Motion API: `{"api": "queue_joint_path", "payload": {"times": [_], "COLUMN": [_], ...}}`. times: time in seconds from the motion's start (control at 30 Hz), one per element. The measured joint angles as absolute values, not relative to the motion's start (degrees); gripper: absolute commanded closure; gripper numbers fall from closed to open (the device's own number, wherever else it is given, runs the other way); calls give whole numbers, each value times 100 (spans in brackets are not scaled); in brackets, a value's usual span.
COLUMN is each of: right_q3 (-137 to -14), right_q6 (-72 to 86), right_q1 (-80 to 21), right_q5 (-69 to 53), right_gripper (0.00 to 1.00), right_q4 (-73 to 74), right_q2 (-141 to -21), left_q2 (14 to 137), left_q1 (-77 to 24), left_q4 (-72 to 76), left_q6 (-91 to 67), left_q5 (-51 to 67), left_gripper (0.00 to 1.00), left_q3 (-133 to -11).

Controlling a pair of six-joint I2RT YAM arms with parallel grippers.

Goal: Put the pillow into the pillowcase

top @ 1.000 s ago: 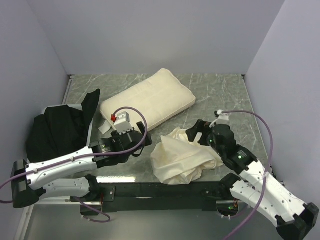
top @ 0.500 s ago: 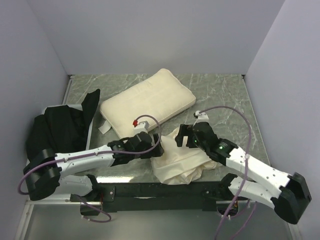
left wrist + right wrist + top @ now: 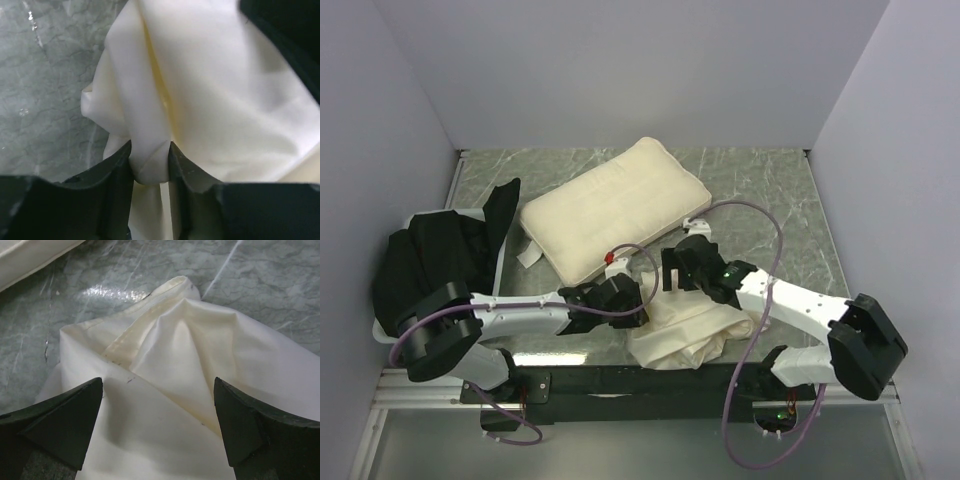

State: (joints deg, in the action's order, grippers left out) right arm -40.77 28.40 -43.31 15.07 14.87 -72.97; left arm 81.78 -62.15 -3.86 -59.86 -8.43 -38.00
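Observation:
The plump cream pillow (image 3: 615,208) lies slantwise at mid-table, and its edge shows in the right wrist view's top-left corner (image 3: 30,255). In front of it the wrinkled cream pillowcase (image 3: 685,325) is crumpled near the front edge. My left gripper (image 3: 632,300) sits at the pillowcase's left side; the left wrist view shows the gripper (image 3: 150,150) shut on a pinched fold of the pillowcase (image 3: 210,90). At the heap's far edge my right gripper (image 3: 672,272) hovers. Seen from the right wrist, that gripper (image 3: 158,385) is open, just above the pillowcase's hemmed edge (image 3: 165,340).
A black cloth heap (image 3: 435,260) fills the left side in a white-rimmed bin (image 3: 528,257). Grey walls close in the marbled table (image 3: 760,185) on three sides. A dark rail (image 3: 620,380) runs along the front edge.
Both arms have swung inward onto the pillowcase. The left gripper went from open to shut on a fold at the heap's left side. The right gripper moved left to the far edge, still open.

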Motion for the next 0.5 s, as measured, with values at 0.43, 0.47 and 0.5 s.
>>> {"api": "queue_joint_path", "payload": {"times": [0.43, 0.47, 0.5], "right_q3": [-5050, -5166, -5290], "right_q6": [2541, 2526, 2510], "right_q1": [-4923, -4919, -4906], "right_q5": [1382, 1398, 1420], "right_gripper": [63, 83, 90], "right_q4": [1549, 1638, 1754], "right_q2": [-8923, -9024, -9072], "left_q2": [7743, 7669, 7601], "left_q1": [-6213, -6208, -6191], "left_q4": [-440, -517, -585], "left_q6": [-6270, -6267, -6265], "left_q5": [-1081, -1142, -1197], "left_gripper": [99, 99, 99], "left_q3": [-3553, -3559, -3566]}}
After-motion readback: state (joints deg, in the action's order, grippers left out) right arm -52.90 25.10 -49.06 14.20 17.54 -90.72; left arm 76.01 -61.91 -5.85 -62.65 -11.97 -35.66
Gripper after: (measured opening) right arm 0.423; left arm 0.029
